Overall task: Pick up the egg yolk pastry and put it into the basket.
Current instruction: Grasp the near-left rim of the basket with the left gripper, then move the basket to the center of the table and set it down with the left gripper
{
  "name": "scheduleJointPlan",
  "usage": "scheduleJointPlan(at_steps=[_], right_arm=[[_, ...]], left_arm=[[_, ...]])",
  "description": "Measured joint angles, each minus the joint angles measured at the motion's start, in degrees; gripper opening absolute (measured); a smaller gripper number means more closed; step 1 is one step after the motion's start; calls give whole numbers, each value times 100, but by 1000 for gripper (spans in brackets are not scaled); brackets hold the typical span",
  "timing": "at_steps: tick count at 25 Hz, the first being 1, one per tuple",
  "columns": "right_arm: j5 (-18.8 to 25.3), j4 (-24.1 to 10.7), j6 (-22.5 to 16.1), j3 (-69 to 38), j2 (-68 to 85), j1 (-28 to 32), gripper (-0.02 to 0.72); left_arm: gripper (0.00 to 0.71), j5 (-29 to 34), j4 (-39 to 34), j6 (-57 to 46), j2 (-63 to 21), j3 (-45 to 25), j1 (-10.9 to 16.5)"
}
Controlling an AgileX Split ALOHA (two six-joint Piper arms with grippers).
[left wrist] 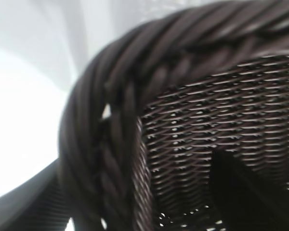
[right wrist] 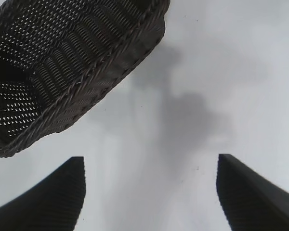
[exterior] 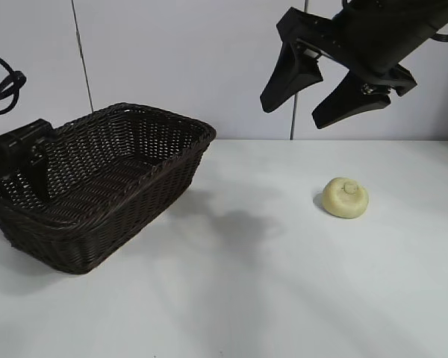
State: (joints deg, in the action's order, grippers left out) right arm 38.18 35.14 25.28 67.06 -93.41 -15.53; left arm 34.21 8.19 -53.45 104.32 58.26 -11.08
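The egg yolk pastry point(exterior: 346, 198), a small pale cream-yellow bun with a knob on top, sits on the white table right of centre. The dark brown wicker basket point(exterior: 134, 216) stands at the left. My right gripper point(exterior: 295, 113) is open and empty, high in the air above and a little left of the pastry. In the right wrist view point(right wrist: 150, 161) its jaws stand wide apart over bare table and the pastry is out of view. My left gripper point(exterior: 31, 160) straddles the basket's left rim point(left wrist: 115, 96), one finger point(left wrist: 241, 192) inside the basket, and grips that rim.
The basket also shows in the right wrist view point(right wrist: 86, 72), off to one side of the jaws. A white wall stands behind the table point(exterior: 231, 298). The arm's shadow lies on the table between basket and pastry.
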Motion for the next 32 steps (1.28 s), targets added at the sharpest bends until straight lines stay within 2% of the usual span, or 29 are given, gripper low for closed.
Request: scheduleJointPlan(at_steps=[6,8,15,20,26,32], right_arm=[[-17,-13,0,0,0,0,546],[-17,-13,0,0,0,0,546],[-17,-17,0,0,0,0,546],[-19,-17,0,0,0,0,546],[-19,-17,0,0,0,0,546],[-24,-17,0,0,0,0,546]], left_arm=[[538,-100,0,7,0,0,0],[507,-94,0,12,0,0,0],[228,38,0,41,0,0,0],[105,-6,34,-59,0,0,14],[102,143,101,-42,0,65,41],[101,637,702,957,-16,362,368]])
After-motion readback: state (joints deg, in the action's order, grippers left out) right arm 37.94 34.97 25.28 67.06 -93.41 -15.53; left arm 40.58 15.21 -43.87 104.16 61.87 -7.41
